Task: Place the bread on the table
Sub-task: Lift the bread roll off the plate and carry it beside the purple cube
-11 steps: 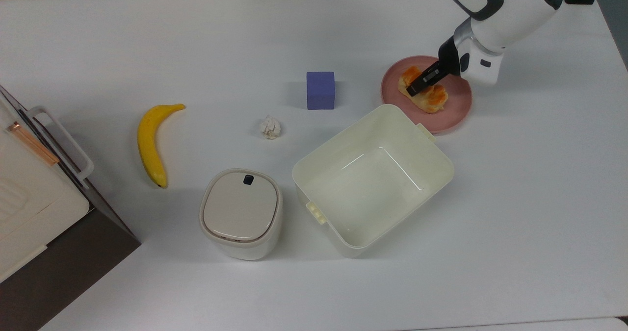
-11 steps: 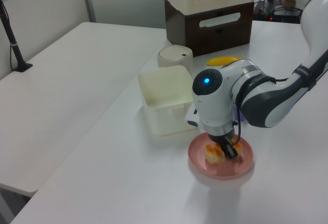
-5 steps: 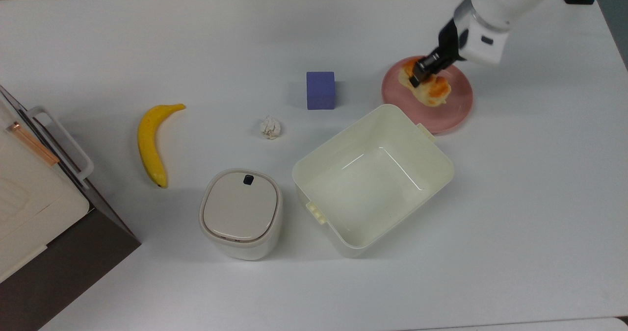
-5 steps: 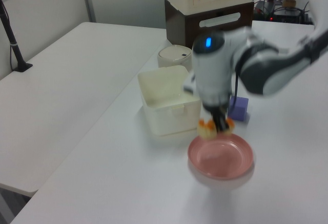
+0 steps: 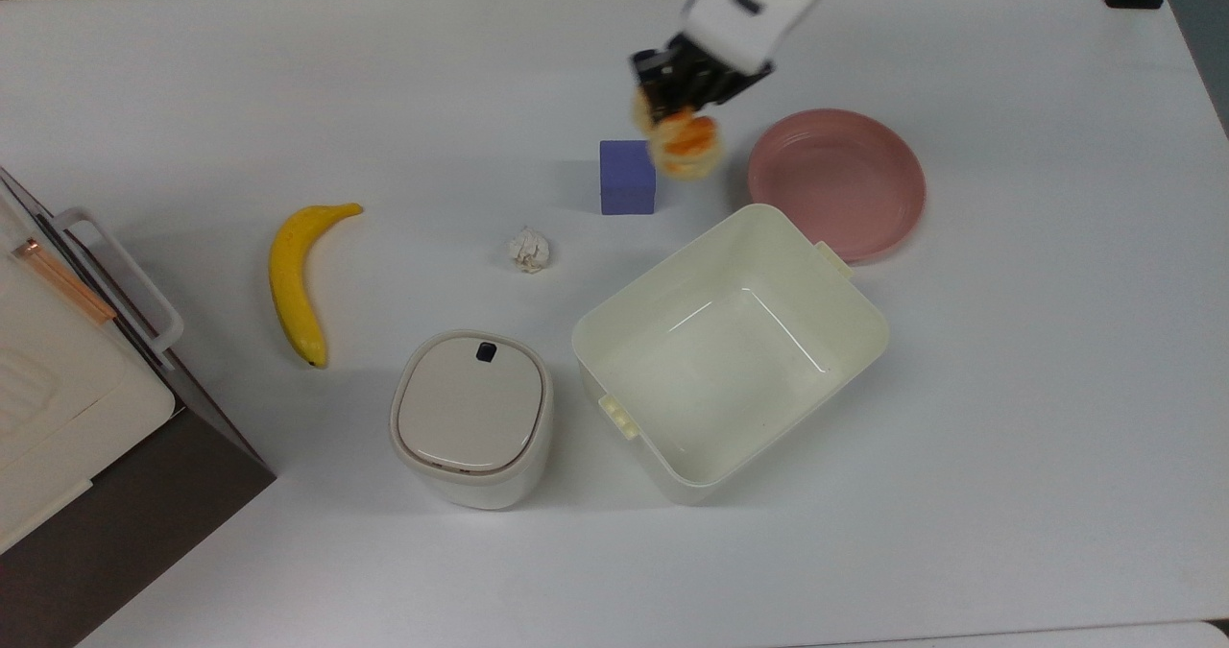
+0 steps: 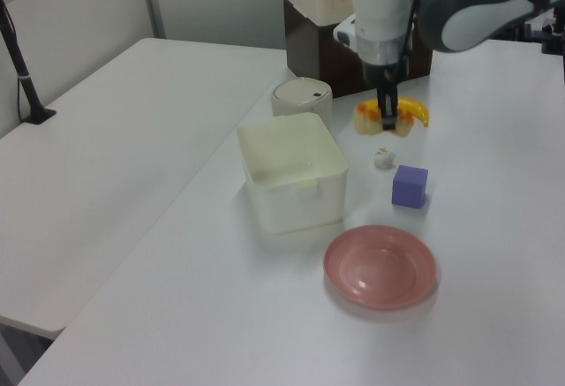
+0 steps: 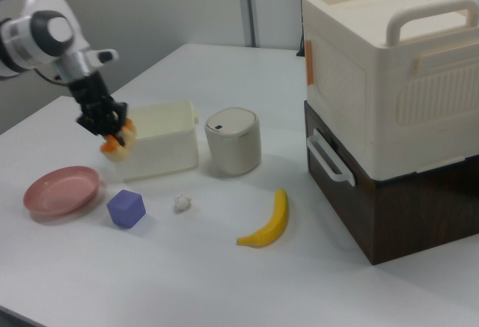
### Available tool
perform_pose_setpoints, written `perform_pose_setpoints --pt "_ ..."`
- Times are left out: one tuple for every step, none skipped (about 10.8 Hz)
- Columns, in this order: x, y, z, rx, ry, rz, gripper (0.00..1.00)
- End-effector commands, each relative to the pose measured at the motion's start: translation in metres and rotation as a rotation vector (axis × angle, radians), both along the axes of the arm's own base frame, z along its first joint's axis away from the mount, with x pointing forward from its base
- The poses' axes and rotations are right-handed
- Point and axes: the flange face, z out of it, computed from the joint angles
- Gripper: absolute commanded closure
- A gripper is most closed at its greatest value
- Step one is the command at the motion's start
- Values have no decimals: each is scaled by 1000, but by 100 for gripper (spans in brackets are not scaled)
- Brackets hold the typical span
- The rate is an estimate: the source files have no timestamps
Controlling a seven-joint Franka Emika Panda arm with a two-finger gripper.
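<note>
1. Top view: the gripper [image 5: 678,110] has its jaws clamped on the bread [image 5: 686,144], held in the air above the table [image 5: 1008,360].
2. The bread hangs just beside the purple cube [image 5: 627,177], apart from the pink plate [image 5: 837,182].

The white table [image 5: 1008,418] is carrying a purple cube [image 5: 627,177] just beside the jaws, a pink plate [image 5: 836,181] near them, a cream tub [image 5: 730,350], lidded bin [image 5: 471,419], paper ball [image 5: 529,248] and banana [image 5: 296,278] farther off.
</note>
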Motion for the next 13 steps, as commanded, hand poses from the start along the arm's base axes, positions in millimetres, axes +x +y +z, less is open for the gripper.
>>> perform_pose_setpoints --pt "-10 -64 -43 -8 90 -93 100" --pt "-12 -82 -53 -13 109 -122 100" --pt "-11 -100 -56 -15 117 -150 100" --pt "-11 -112 -64 -16 134 -161 100" --pt "-15 -117 -75 -25 161 -151 100" --pt "-18 -124 -83 -33 179 -154 100" --pt "-23 -138 -96 -62 203 -160 100" --pt "-23 -147 -103 -71 201 -162 100" --pt "-26 -149 -113 -74 200 -153 100" --pt "-25 -161 -119 -72 194 -168 100" --pt "-25 -172 -127 -70 207 -187 100" --pt "-25 -172 -130 -70 213 -191 82" --pt "-24 -174 -128 -70 212 -195 44"
